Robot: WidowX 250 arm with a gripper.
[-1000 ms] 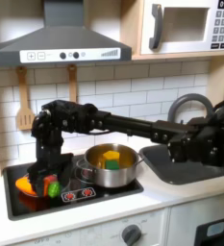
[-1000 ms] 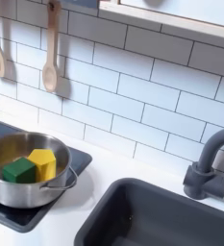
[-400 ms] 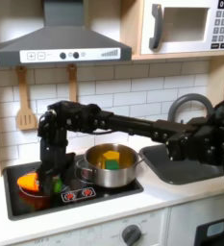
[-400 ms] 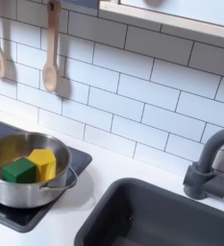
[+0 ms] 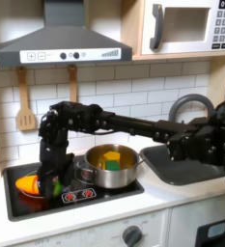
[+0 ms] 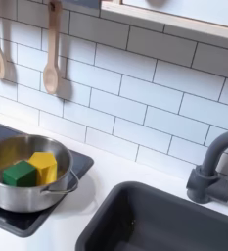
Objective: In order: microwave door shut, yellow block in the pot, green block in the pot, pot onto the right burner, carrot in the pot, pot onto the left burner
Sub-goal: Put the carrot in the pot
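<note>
The steel pot sits on the burner at the first exterior view's right side of the stove. Inside it lie the yellow block and the green block. The orange carrot lies on the burner at the first exterior view's left. My gripper points down at the carrot's right end and partly hides its green top; its fingers blur into the dark stove. The microwave door is flush with the microwave.
A dark sink basin with a grey faucet lies right of the stove in both exterior views. A spatula and a wooden spoon hang on the tiled wall. A range hood hangs above.
My gripper has stayed at the carrot's right end, and the carrot's green top is now partly covered. The pot and both blocks have stayed put.
</note>
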